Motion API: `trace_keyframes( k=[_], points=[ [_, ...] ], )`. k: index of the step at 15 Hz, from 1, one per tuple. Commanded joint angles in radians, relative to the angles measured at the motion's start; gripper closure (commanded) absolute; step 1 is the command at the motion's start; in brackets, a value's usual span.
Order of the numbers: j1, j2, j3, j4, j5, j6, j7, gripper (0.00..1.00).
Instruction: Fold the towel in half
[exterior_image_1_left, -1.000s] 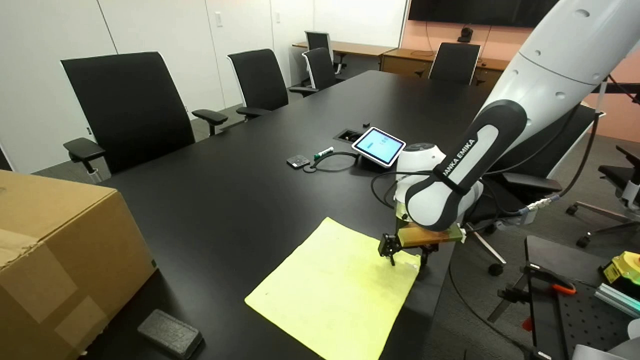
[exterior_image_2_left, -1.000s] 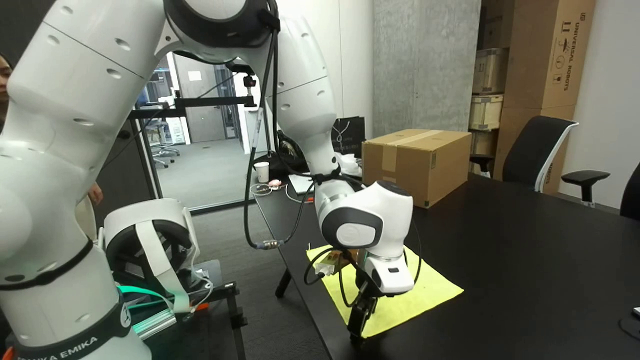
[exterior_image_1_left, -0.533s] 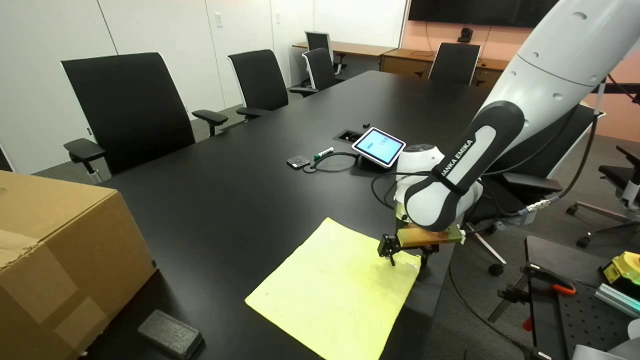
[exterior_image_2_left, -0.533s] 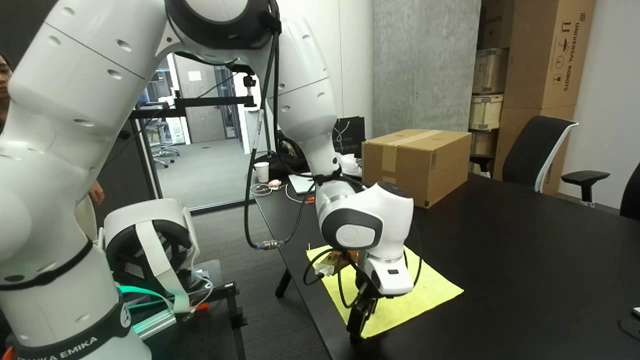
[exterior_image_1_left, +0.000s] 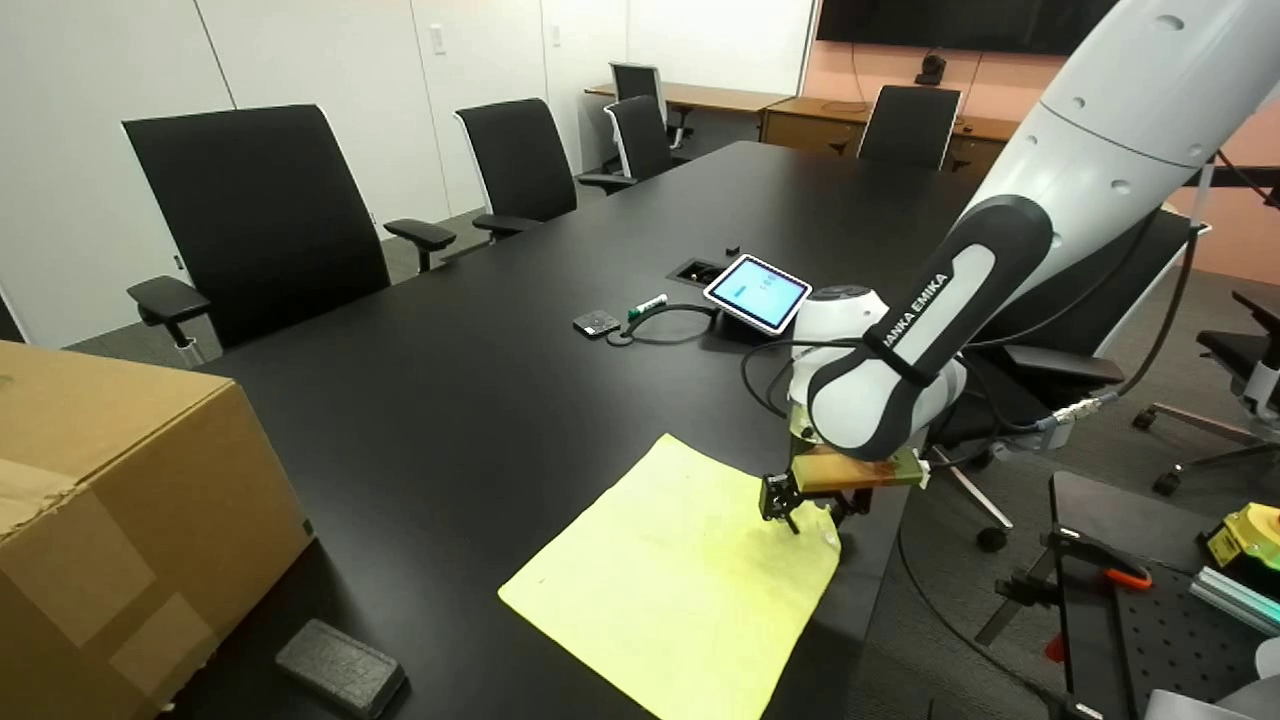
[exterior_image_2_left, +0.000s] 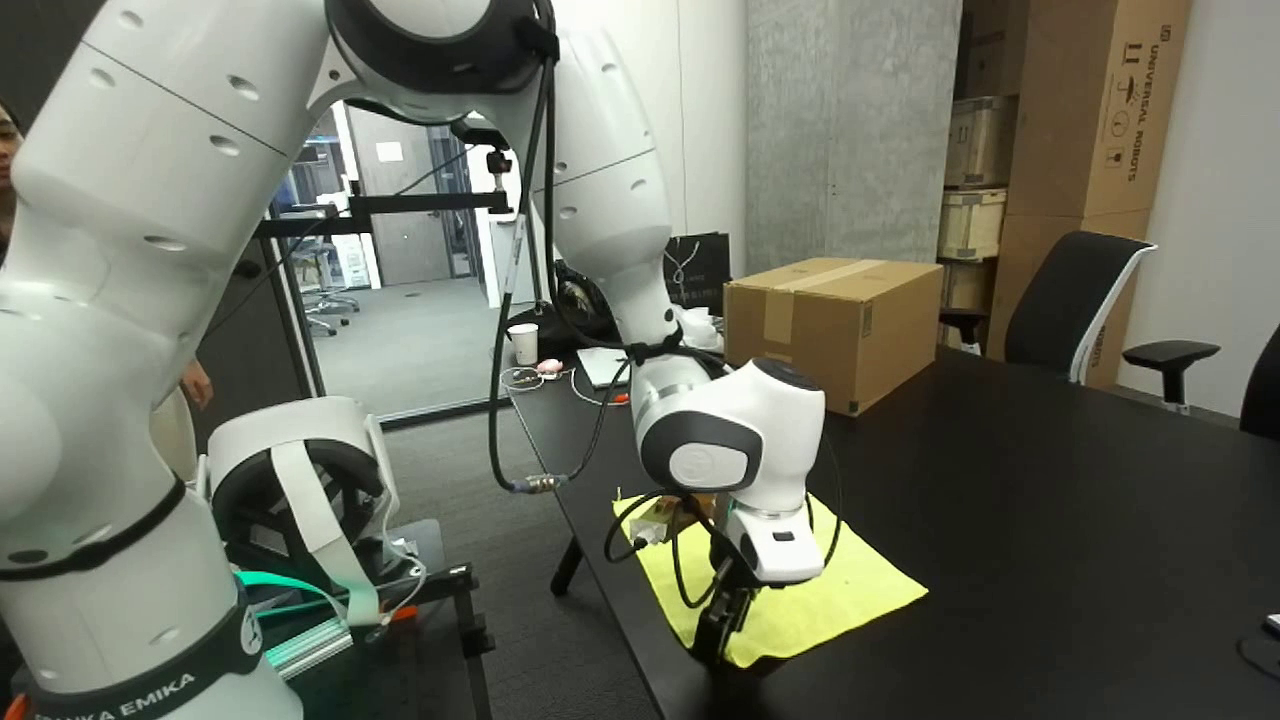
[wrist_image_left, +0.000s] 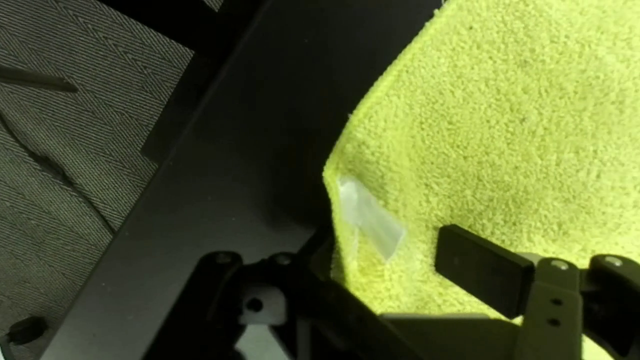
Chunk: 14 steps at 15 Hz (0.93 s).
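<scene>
The yellow towel (exterior_image_1_left: 670, 590) lies spread on the black table near its edge, and also shows in an exterior view (exterior_image_2_left: 840, 610) and in the wrist view (wrist_image_left: 525, 125). A whitish strip (wrist_image_left: 372, 220) is on the towel near its corner. My gripper (exterior_image_1_left: 818, 524) is low at that corner, pointing down; it is also in an exterior view (exterior_image_2_left: 712, 655). In the wrist view the gripper (wrist_image_left: 385, 245) has its fingers apart. One finger is over the towel and the other is just outside its edge. The edge there looks bent and slightly raised. Whether the fingertips touch cloth is unclear.
A cardboard box (exterior_image_1_left: 140, 560) and a dark grey block (exterior_image_1_left: 340, 665) are on the table. A tablet (exterior_image_1_left: 758, 293), a green marker (exterior_image_1_left: 648, 306) and cables lie farther along it. The table edge (wrist_image_left: 172, 150) runs close beside the gripper. A cart (exterior_image_1_left: 1150, 620) stands off the table.
The towel has shifted slightly toward the table edge in an exterior view. Its corner at the gripper is now bent and bunched. The gripper's fingers look slightly nearer each other.
</scene>
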Motion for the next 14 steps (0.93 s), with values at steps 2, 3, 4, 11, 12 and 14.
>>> trace_keyframes(
  k=[2, 3, 4, 11, 12, 14],
  points=[
    [-0.013, -0.044, 0.03, -0.047, 0.044, 0.022, -0.024, 0.66],
    [-0.012, -0.055, 0.032, -0.059, 0.048, 0.023, -0.024, 0.65],
    [-0.011, -0.066, 0.033, -0.07, 0.05, 0.021, -0.024, 0.67],
    [-0.026, -0.155, 0.062, -0.179, 0.066, -0.035, -0.058, 0.95],
    [-0.027, -0.158, 0.063, -0.182, 0.065, -0.051, -0.06, 0.92],
    [-0.032, -0.156, 0.062, -0.17, 0.064, -0.09, -0.061, 0.92]
  ],
)
